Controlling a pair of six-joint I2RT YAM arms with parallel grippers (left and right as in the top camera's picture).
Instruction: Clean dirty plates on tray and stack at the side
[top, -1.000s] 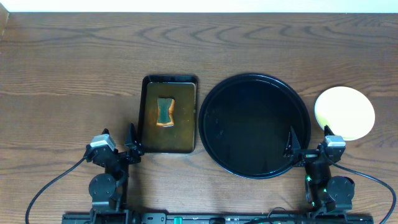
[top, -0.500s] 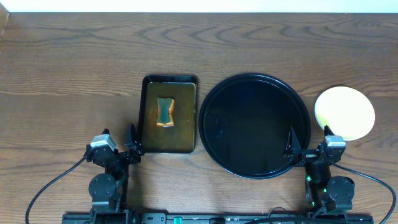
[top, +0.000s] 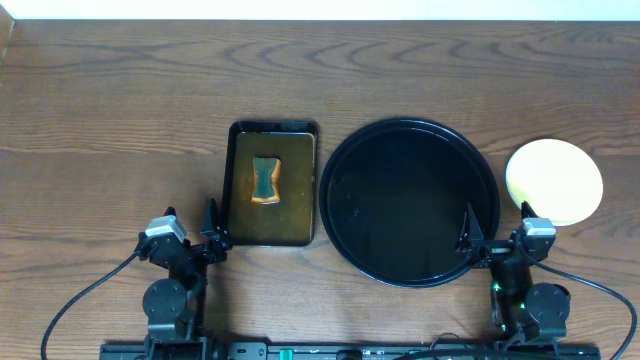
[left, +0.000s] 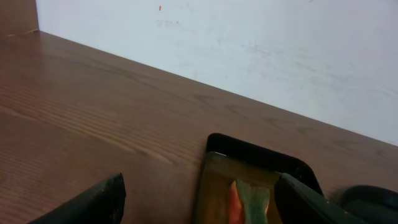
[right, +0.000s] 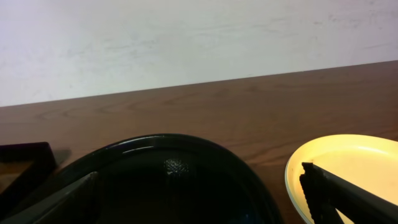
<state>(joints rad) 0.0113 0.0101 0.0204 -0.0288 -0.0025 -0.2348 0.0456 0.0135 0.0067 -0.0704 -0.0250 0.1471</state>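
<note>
Tray (top: 408, 203) bare: black, round, nothing on it, only a wet-looking sheen inside the rim. Yellow plate (top: 554, 182) lay off the tray on the table (top: 120, 120), just beside the tray's right edge and clear of it. Its upper face showed pale, with no sauce smear that I could make out. Whether other plates sat under it I could not tell from above; only one disc showed.

Rectangular pan (top: 290, 210) stood left of the tray, close by, with the sponge (top: 265, 180) lying loose in its middle.

Left gripper (left: 199, 186) hung raised at the near edge by the pan's near-left corner, jaws spread wide, nothing between them. Right gripper (right: 199, 180) hung raised at the tray's near-right rim, jaws likewise wide apart and empty, the plate just off to its right side.

Judgement: washing and stacking looked finished, or all but. Neither arm was engaged with a plate or the sponge. If mint plates were in fact under the yellow one, nothing remained but to keep the arms parked. If not, the next move called for finding them, and none was in sight.
</note>
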